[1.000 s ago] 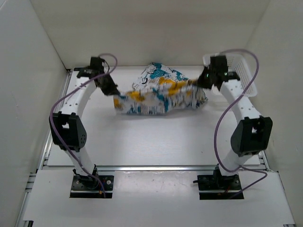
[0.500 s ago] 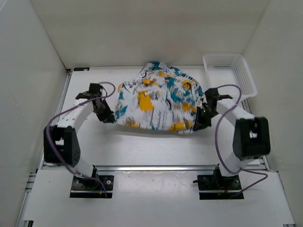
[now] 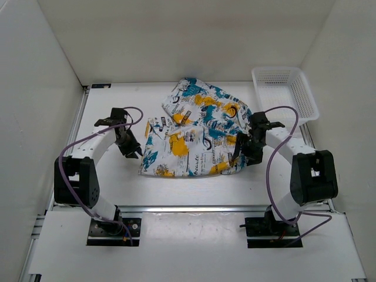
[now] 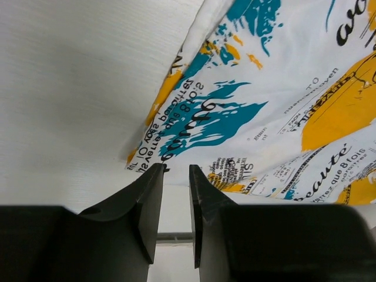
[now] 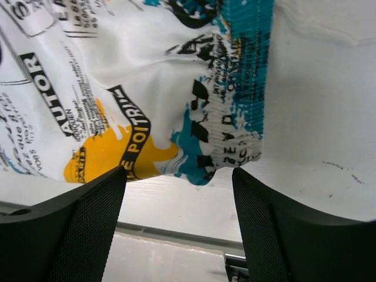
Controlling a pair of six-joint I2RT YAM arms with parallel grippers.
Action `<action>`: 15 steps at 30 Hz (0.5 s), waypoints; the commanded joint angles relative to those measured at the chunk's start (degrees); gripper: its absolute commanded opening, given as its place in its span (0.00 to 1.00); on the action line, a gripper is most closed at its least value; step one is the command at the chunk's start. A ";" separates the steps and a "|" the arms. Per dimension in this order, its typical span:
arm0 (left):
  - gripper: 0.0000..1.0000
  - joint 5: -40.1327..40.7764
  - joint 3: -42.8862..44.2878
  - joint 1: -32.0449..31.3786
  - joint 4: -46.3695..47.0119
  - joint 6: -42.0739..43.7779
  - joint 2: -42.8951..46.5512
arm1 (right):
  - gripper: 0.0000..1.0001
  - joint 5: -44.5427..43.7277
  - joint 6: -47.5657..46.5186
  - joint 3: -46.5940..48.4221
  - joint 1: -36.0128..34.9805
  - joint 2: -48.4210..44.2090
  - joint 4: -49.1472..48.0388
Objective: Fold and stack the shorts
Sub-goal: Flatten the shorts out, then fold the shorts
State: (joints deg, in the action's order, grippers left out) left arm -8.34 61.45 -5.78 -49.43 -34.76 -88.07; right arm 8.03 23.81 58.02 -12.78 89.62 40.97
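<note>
At the near edge of the flat white table [image 3: 188, 187], both arm bases are bolted side by side.

Left gripper [image 3: 133, 151]: positioned just beside the left edge of the shorts [image 3: 197, 138], a soft white fabric garment printed in teal, yellow-orange and black. In the left wrist view the left gripper [image 4: 175, 171] shows only a narrow slot between its two black fingers, and nothing is clamped in it. The hem of the shorts [image 4: 264, 106] lies on the table just past the fingertips.

Right gripper [image 3: 238, 154]: positioned at the right edge of the shorts. In the right wrist view the right gripper [image 5: 179, 176] has its fingers spread wide, with nothing gripped. The gathered teal waistband corner of the shorts [image 5: 147, 76] rests on the table ahead of the gap; contact with the fingertips cannot be confirmed.

The shorts lie spread on the table between the two grippers, apparently in overlapping layers.

At the far right corner stands a white plastic mesh basket [image 3: 305, 97], close beside the shorts.
</note>
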 commanded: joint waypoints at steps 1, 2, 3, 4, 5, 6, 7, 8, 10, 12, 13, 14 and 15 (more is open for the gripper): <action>0.36 1.04 -2.55 0.33 -0.32 0.57 3.95 | 0.76 -2.06 3.08 -2.56 -0.32 -0.24 -3.52; 0.38 1.04 -3.26 0.33 -0.32 0.57 4.66 | 0.76 -2.93 4.39 -3.17 -0.32 0.46 -4.05; 0.40 1.04 -4.05 0.33 -0.32 0.57 5.27 | 0.73 -5.02 4.40 -3.18 -0.32 1.77 -4.67; 0.40 1.04 -4.75 0.33 -0.32 0.57 5.80 | 0.68 -6.44 5.01 -3.18 -1.02 2.48 -4.67; 0.40 1.04 -6.07 0.33 -0.32 0.57 6.33 | 0.68 -8.28 5.01 -3.18 -1.02 3.18 -5.28; 0.40 1.04 -6.08 0.33 -0.32 0.57 7.12 | 0.68 -10.21 5.62 -3.18 -1.63 3.80 -5.29; 0.40 1.04 -6.78 0.33 -0.32 0.57 7.13 | 0.68 -11.80 6.24 -3.18 -2.33 3.80 -4.42; 0.40 1.04 -6.78 0.33 -0.32 0.57 7.65 | 0.69 -14.94 6.77 -2.39 -2.34 3.80 -3.10; 0.40 1.04 -6.78 0.33 -0.84 0.57 8.26 | 0.71 -17.69 7.29 -2.38 -4.71 0.04 -2.31; 0.40 1.04 -5.99 0.33 -0.84 0.57 8.27 | 0.74 -20.32 7.30 -1.60 -6.64 -3.92 0.33; 0.40 1.04 -5.21 0.33 -0.84 0.57 8.27 | 0.74 -22.34 7.30 -0.72 -7.26 -4.98 1.12; 0.40 1.57 -5.20 0.33 -0.84 0.57 8.27 | 0.75 -22.88 7.30 -0.71 -7.79 -6.55 1.82; 0.40 1.57 -4.59 0.33 -0.84 0.57 7.75 | 0.75 -22.89 7.30 0.07 -8.57 -7.09 3.05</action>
State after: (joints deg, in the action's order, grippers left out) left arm -7.86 54.83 -5.72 -50.61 -34.70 -82.59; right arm -9.15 30.11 55.11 -19.94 86.63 40.32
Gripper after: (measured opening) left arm 0.401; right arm 0.748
